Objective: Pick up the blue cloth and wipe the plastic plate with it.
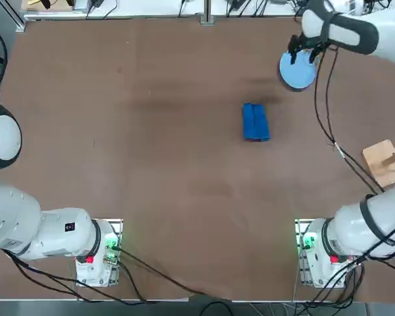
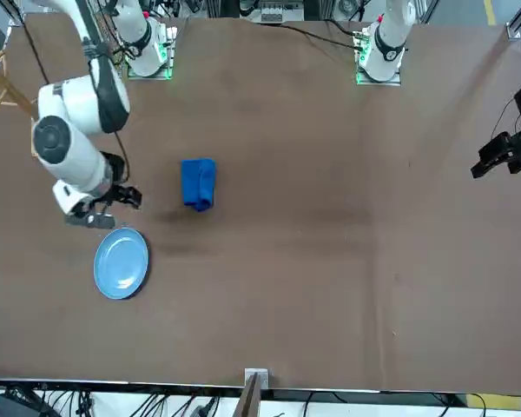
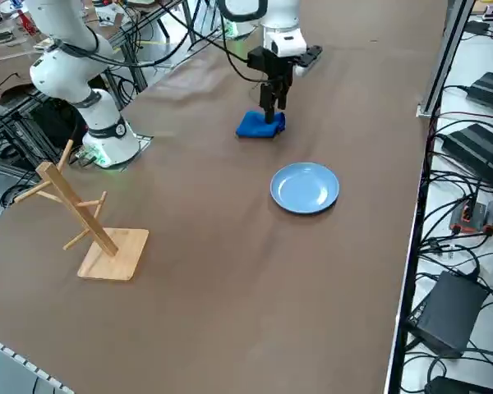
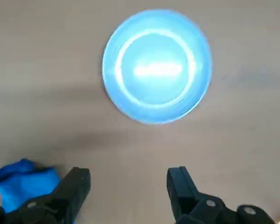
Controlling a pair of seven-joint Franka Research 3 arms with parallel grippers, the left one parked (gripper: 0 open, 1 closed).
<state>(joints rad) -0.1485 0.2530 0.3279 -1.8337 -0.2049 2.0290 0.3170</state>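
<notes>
The folded dark blue cloth (image 1: 255, 122) (image 2: 198, 183) (image 3: 259, 125) lies flat on the brown table, near its middle. The light sky-blue plastic plate (image 1: 296, 71) (image 2: 122, 262) (image 3: 305, 187) sits bare a short way from it, toward the far right. My right gripper (image 1: 301, 47) (image 2: 104, 208) (image 3: 271, 103) (image 4: 128, 186) hangs in the air above the table near both, open and holding nothing. In the wrist view the plate (image 4: 157, 66) shows whole beyond the fingers (image 4: 77, 184), and a corner of the cloth (image 4: 21, 184) shows beside one finger.
A wooden peg rack (image 1: 385, 161) (image 3: 90, 226) stands on its base near the table's right edge. Black cables (image 1: 329, 118) trail from the right arm over the table. The table's far edge (image 1: 204, 18) lies just beyond the plate.
</notes>
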